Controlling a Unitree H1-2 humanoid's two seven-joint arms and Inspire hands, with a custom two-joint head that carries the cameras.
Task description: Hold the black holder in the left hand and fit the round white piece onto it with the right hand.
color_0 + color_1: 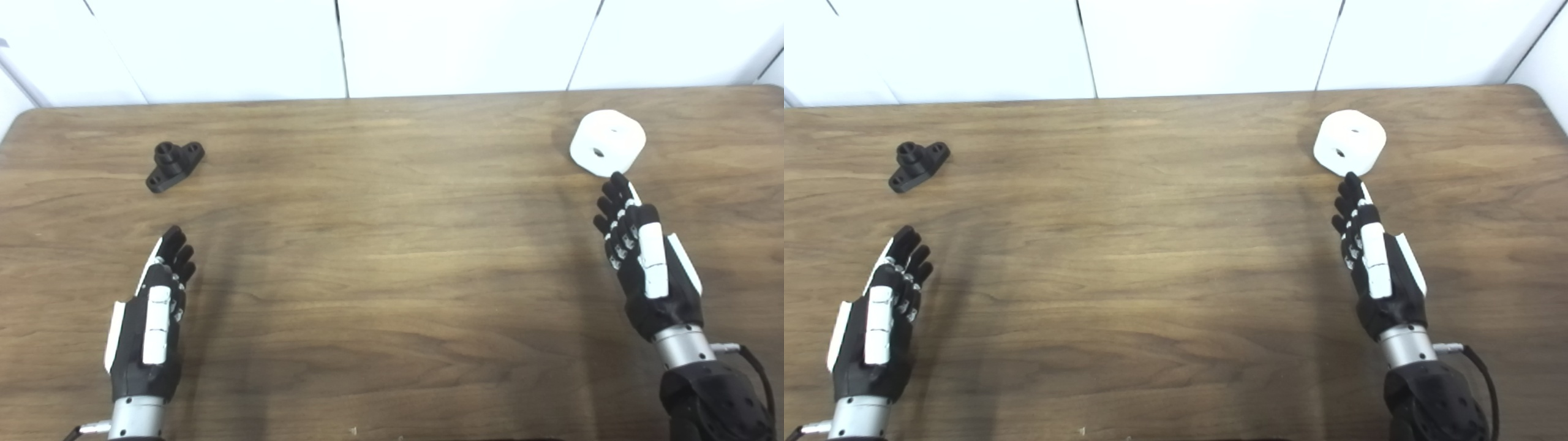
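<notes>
The small black holder [174, 165] lies on the wooden table [380, 245] at the far left, with a raised socket in its middle and a lug hole at each end. My left hand [153, 318] rests open well in front of it, fingers stretched toward it, holding nothing. At the far right stands the round white piece [607, 142], a thick disc with a small hole in its face. My right hand [643, 257] is open just in front of it, its fingertips [617, 181] close to the disc's lower edge; contact cannot be told.
A white panelled wall [392, 43] runs along the table's far edge. Bare wood lies between the two hands. A cable [756, 367] loops from the right wrist near the table's front right corner.
</notes>
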